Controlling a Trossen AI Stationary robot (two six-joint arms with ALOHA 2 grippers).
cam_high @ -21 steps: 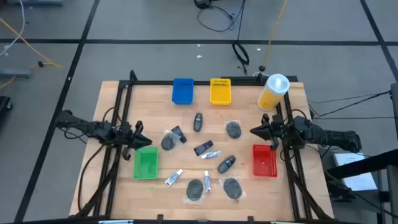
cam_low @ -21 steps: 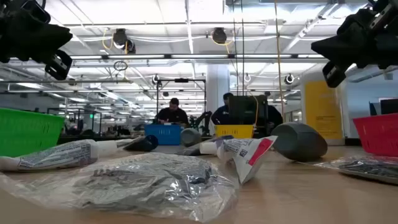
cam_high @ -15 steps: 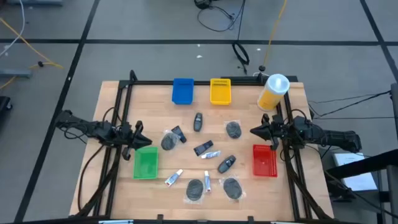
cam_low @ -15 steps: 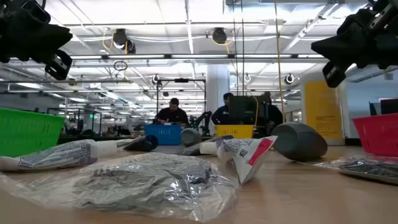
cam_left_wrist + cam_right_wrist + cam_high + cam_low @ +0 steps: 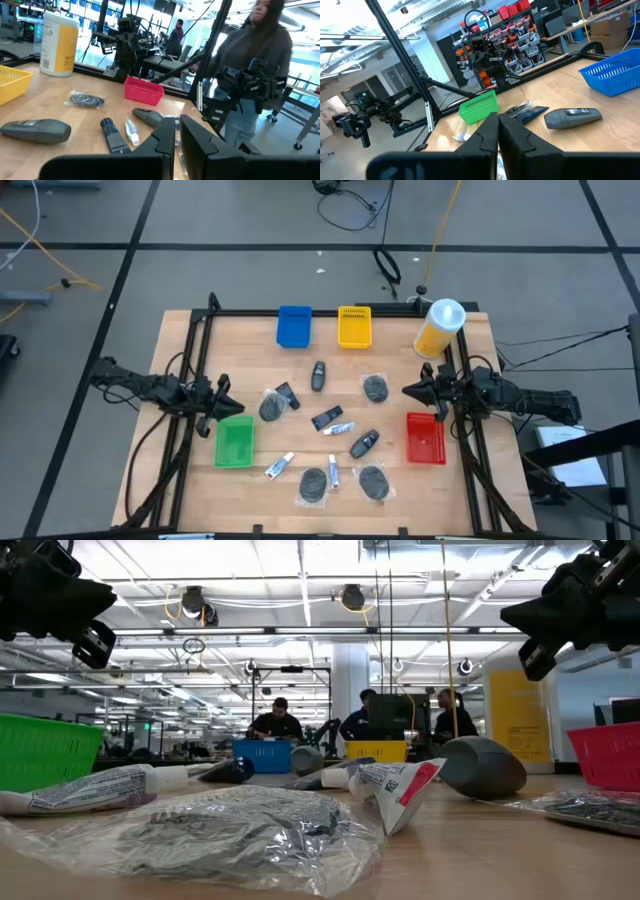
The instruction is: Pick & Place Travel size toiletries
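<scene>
Three small white tubes, the travel size toiletries, lie flat on the wooden table: one [image 5: 279,466] near the green bin, one [image 5: 333,472] at the near middle, one [image 5: 341,428] at the centre. In the low view two show close up [image 5: 90,790] [image 5: 395,785]. My left gripper [image 5: 235,408] hovers shut over the table's left edge, above the green bin's far end. My right gripper [image 5: 404,391] hovers shut over the right edge, just beyond the red bin. Neither has anything between its fingers [image 5: 177,134] [image 5: 497,131].
A blue bin [image 5: 294,326] and a yellow bin [image 5: 354,327] stand at the far edge, a green bin [image 5: 234,442] left, a red bin [image 5: 425,437] right, a yellow canister [image 5: 439,328] far right. Dark bottles and bagged items [image 5: 313,485] lie among the tubes. A person [image 5: 260,60] stands beyond the table's right side.
</scene>
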